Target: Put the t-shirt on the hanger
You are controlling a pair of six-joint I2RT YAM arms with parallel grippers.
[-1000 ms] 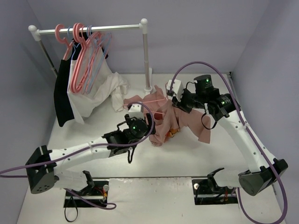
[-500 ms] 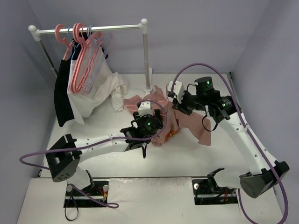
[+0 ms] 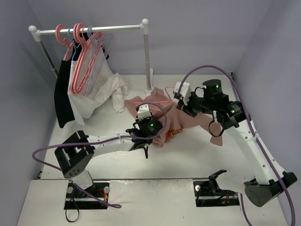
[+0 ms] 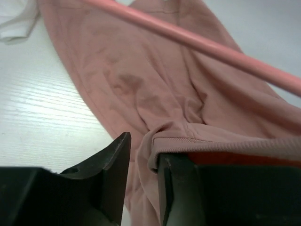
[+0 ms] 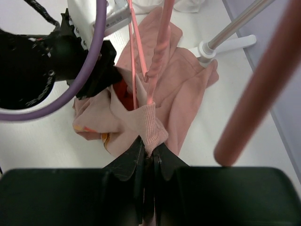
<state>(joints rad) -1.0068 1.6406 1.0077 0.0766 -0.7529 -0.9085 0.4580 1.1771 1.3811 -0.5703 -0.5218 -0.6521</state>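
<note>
The salmon-pink t-shirt (image 3: pixel 165 118) lies bunched mid-table, its orange print (image 3: pixel 174 135) showing at the near edge. The thin pink hanger (image 3: pixel 159 99) lies across its far part. In the left wrist view the hanger's bar (image 4: pixel 211 47) crosses above the t-shirt (image 4: pixel 141 84). My left gripper (image 3: pixel 159 128) (image 4: pixel 143 150) sits on the shirt, its jaws narrowed onto the edge of the ribbed collar (image 4: pixel 211 143). My right gripper (image 3: pixel 189 106) (image 5: pixel 149 146) is shut on the ribbed collar (image 5: pixel 153 125) and holds it raised, with the hanger's rods (image 5: pixel 134 61) running into the neck opening.
A clothes rack (image 3: pixel 91 30) stands at the back left with coral and blue hangers (image 3: pixel 84 61), a black garment (image 3: pixel 61 101) and a white garment (image 3: pixel 101 94). Its right post base (image 5: pixel 225 44) is beside the shirt. A blurred pink bar (image 5: pixel 263 80) crosses close to the right wrist lens.
My left arm has reached forward and right onto the shirt, and its jaws have narrowed from wide open. My right gripper has drawn the collar slightly to the right.
</note>
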